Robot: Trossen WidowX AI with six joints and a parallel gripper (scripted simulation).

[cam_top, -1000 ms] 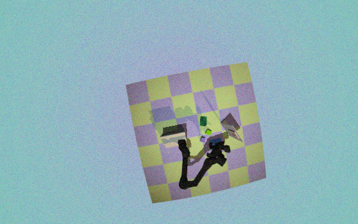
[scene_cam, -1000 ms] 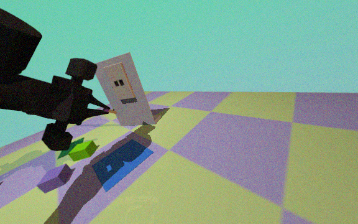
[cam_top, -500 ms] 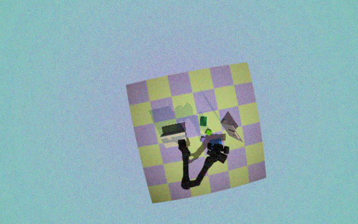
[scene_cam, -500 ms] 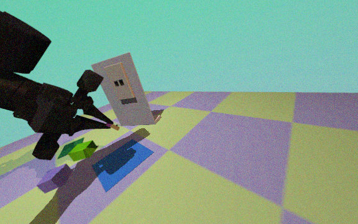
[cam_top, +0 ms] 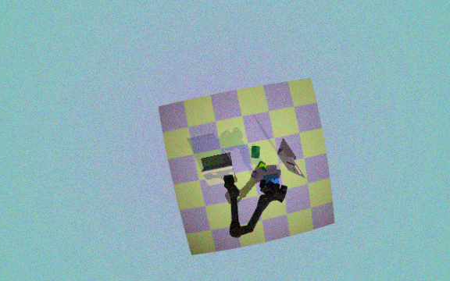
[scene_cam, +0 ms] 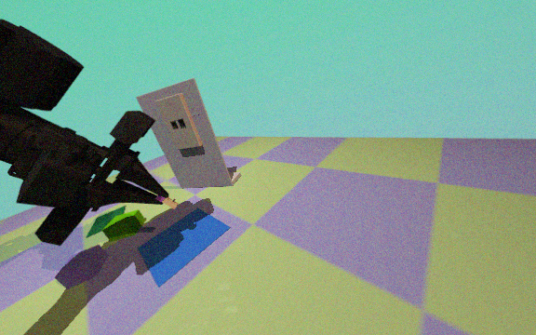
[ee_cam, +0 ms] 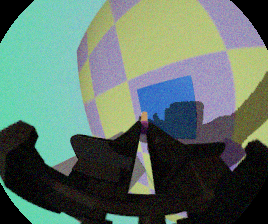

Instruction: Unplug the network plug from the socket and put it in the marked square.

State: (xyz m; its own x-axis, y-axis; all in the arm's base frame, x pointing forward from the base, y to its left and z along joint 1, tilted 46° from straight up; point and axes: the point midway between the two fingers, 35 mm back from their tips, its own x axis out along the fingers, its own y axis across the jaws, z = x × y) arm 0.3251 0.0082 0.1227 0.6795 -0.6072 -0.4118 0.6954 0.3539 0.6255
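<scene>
The small plug, orange with a purple part [scene_cam: 170, 202] [ee_cam: 144, 117], is pinched between the tips of my gripper [scene_cam: 163, 198] [ee_cam: 143, 124], which is shut on it. The plug is out of the socket and hangs in the air near the blue marked square [cam_top: 273, 178] [scene_cam: 194, 251] [ee_cam: 157, 97], pointing forward and down. How high it is above the table is hard to tell. The grey upright panel [scene_cam: 205, 167] stands behind it, and its raised socket plate [scene_cam: 175, 109] shows two dark openings. The plug's thin tab is too small to make out clearly.
A bright green block [cam_top: 262, 165] [scene_cam: 124, 225], a dark green patch [cam_top: 255, 151] [scene_cam: 102, 222] and a purple block [scene_cam: 82, 266] [ee_cam: 233, 153] are near the square. A dark box-like thing [cam_top: 217, 161] with a pale front stands by the arm's base. The arm's shadow crosses the square.
</scene>
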